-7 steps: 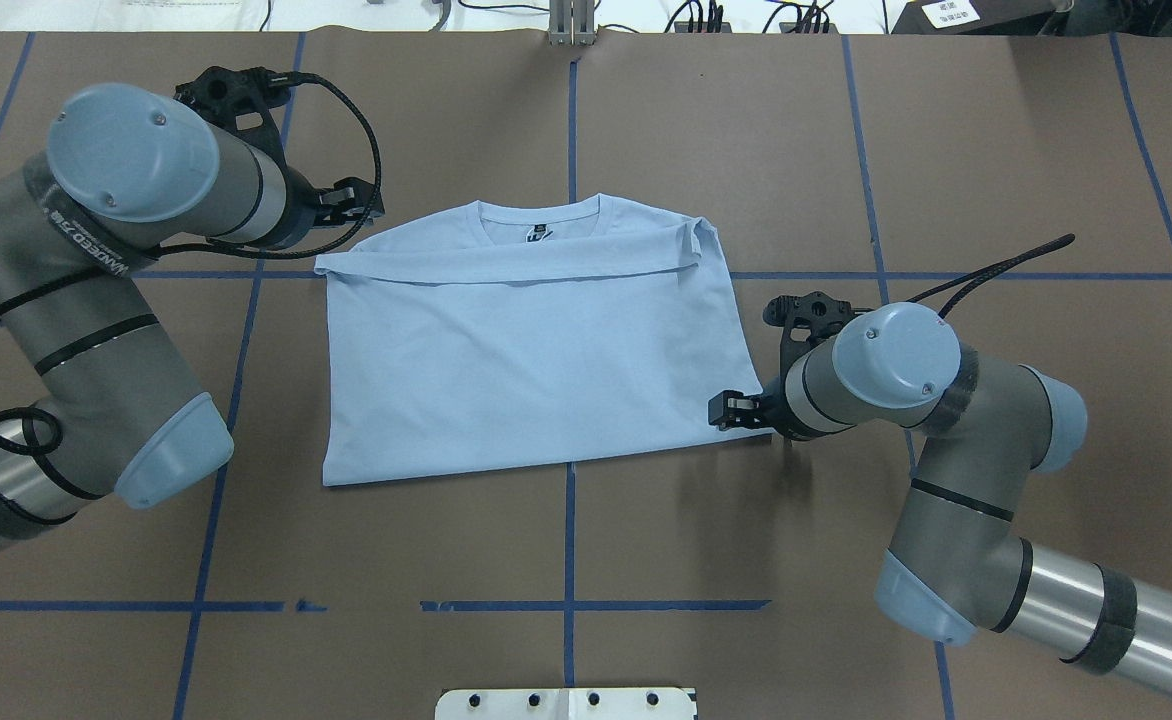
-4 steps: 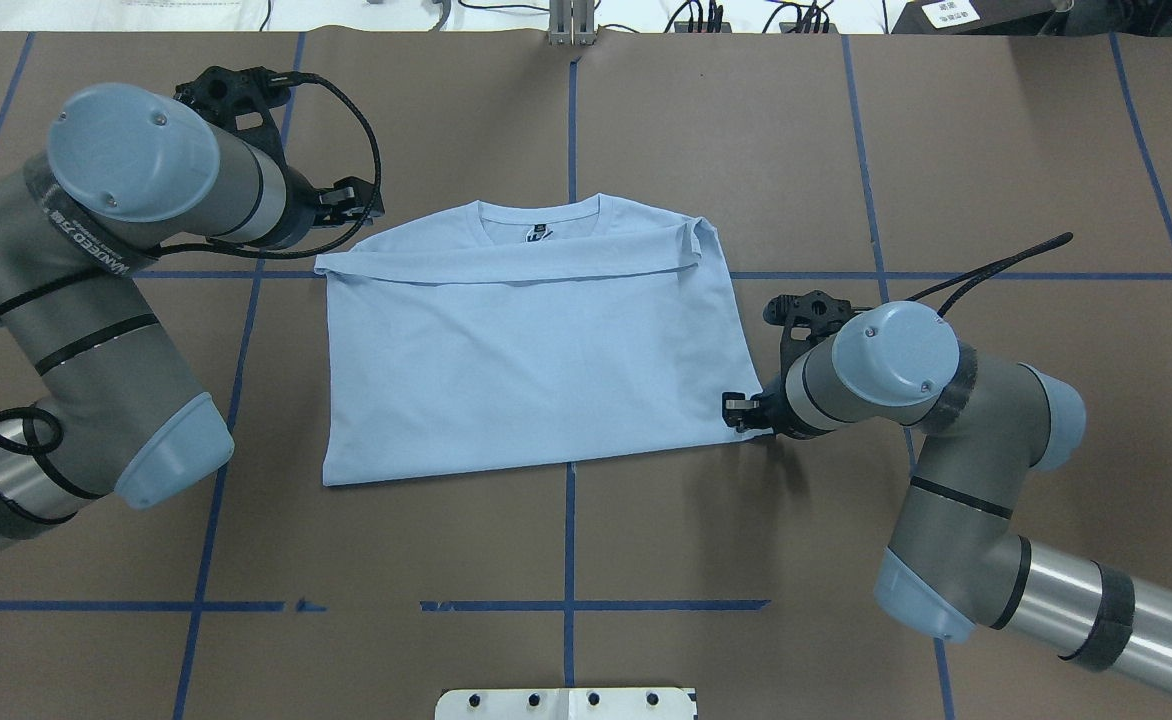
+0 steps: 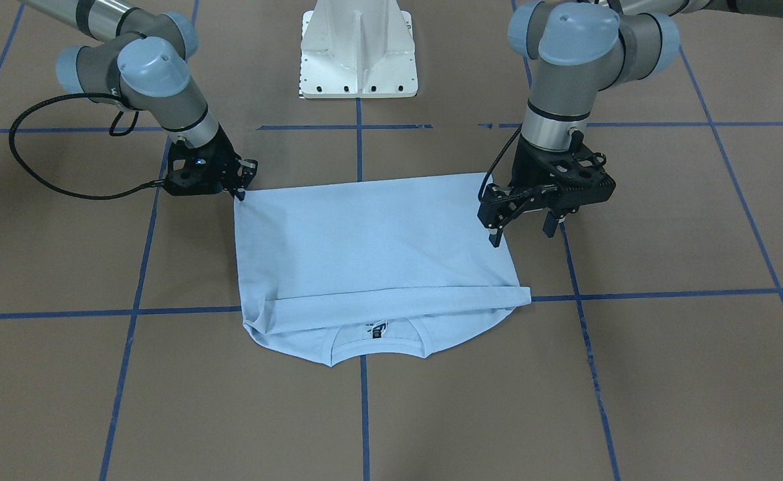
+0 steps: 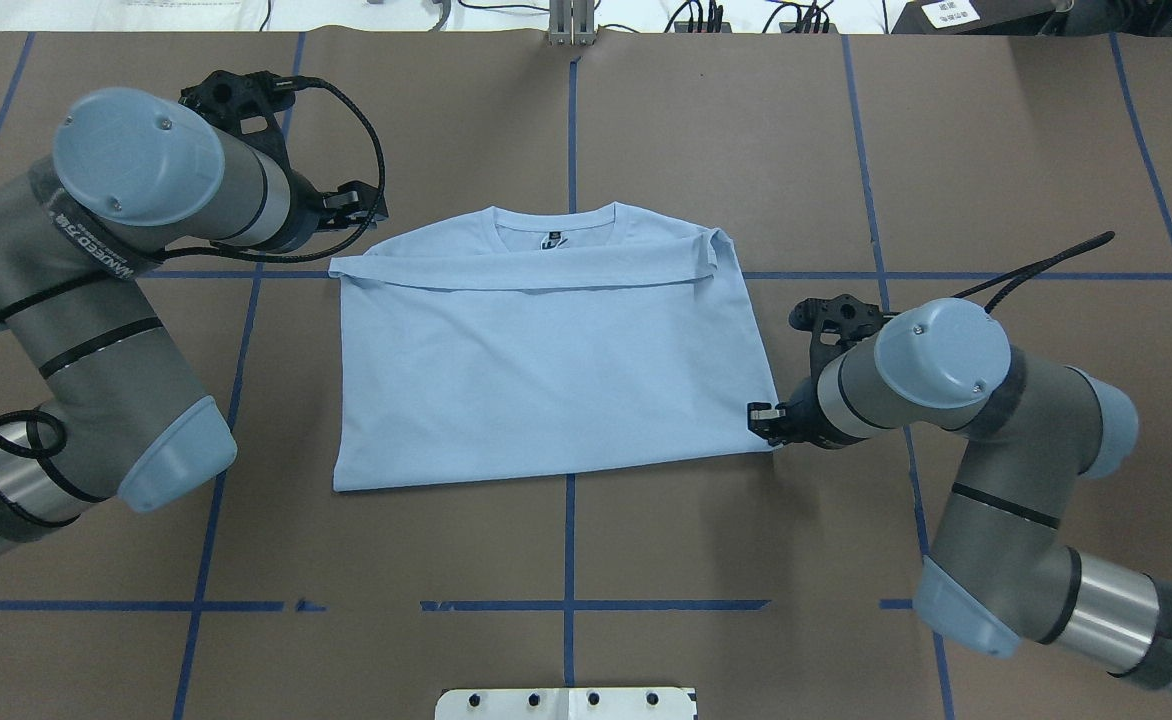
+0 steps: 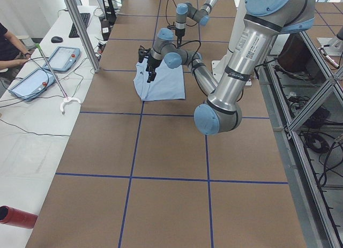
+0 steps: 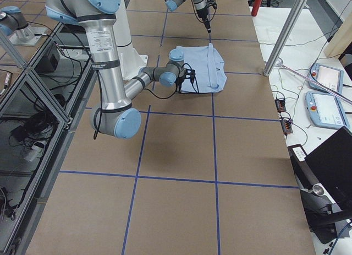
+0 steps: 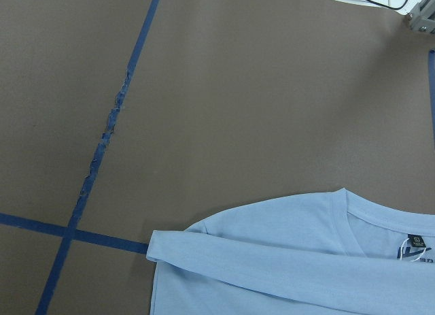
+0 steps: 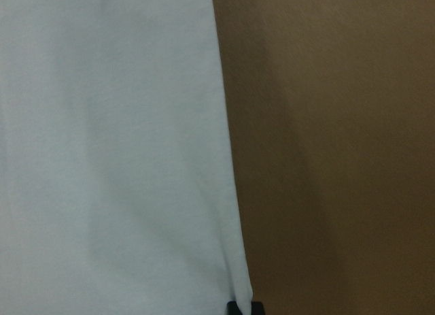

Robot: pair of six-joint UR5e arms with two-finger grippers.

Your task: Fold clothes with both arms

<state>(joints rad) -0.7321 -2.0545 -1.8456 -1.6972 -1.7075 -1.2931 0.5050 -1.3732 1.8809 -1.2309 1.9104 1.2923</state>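
The light blue T-shirt [image 4: 546, 370] lies flat mid-table, its lower part folded up over the chest. The collar and black label [image 4: 553, 240] show at the far edge; the palm print is hidden. My right gripper [image 4: 758, 420] is low at the shirt's near right corner and shut on it; in the front view [image 3: 240, 194] it pinches that corner. The right wrist view shows the shirt's edge [image 8: 102, 158] beside bare table. My left gripper [image 3: 522, 238] is open and empty, above the shirt's left edge. The left wrist view shows the fold's end [image 7: 204, 243].
The white pedestal base [image 3: 358, 47] stands at the table's near edge. Blue tape lines [image 4: 568, 560] cross the brown table. Operator tablets [image 5: 32, 82] and a metal post [image 5: 80, 28] stand beyond the far side. A red object [image 5: 16, 216] lies off the table's left end.
My right gripper moved right with the shirt corner in it, and the whole shirt slid a little to the right. The left arm barely moved.
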